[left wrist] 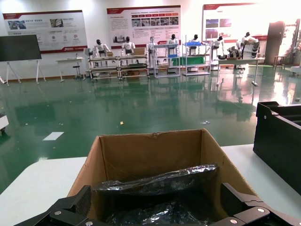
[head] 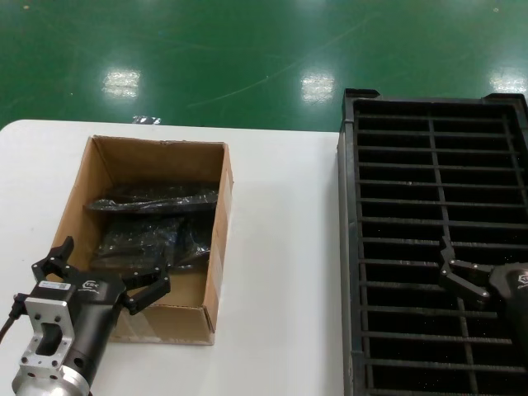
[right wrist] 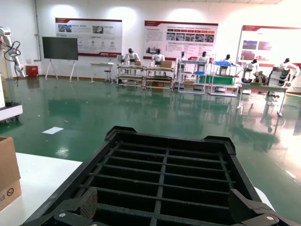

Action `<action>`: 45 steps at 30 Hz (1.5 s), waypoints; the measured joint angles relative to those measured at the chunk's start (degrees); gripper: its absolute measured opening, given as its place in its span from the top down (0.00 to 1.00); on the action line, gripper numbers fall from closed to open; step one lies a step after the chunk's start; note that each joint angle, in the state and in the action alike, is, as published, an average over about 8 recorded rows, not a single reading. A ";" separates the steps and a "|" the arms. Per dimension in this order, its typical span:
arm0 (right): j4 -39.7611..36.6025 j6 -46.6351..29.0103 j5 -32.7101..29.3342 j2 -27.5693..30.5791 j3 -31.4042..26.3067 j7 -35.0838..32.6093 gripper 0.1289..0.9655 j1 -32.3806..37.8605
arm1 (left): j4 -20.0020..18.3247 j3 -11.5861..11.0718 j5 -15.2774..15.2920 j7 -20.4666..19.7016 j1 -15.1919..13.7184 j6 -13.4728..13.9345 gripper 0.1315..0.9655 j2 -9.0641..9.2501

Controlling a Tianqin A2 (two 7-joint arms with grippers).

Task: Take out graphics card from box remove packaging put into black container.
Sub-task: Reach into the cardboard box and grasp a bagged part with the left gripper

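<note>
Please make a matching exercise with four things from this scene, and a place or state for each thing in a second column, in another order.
1. box
2. packaging
3. left gripper
4. right gripper

a. over the black container, open
b. inside the box
c. at the box's near end, open
d. on the white table, top open

Pairs: 1-d, 2-b, 3-c, 4-a
</note>
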 joint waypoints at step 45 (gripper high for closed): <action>0.00 0.00 0.00 0.00 0.00 0.00 0.00 0.00 | 27.98 17.68 18.62 20.81 -34.73 28.79 0.00 -19.76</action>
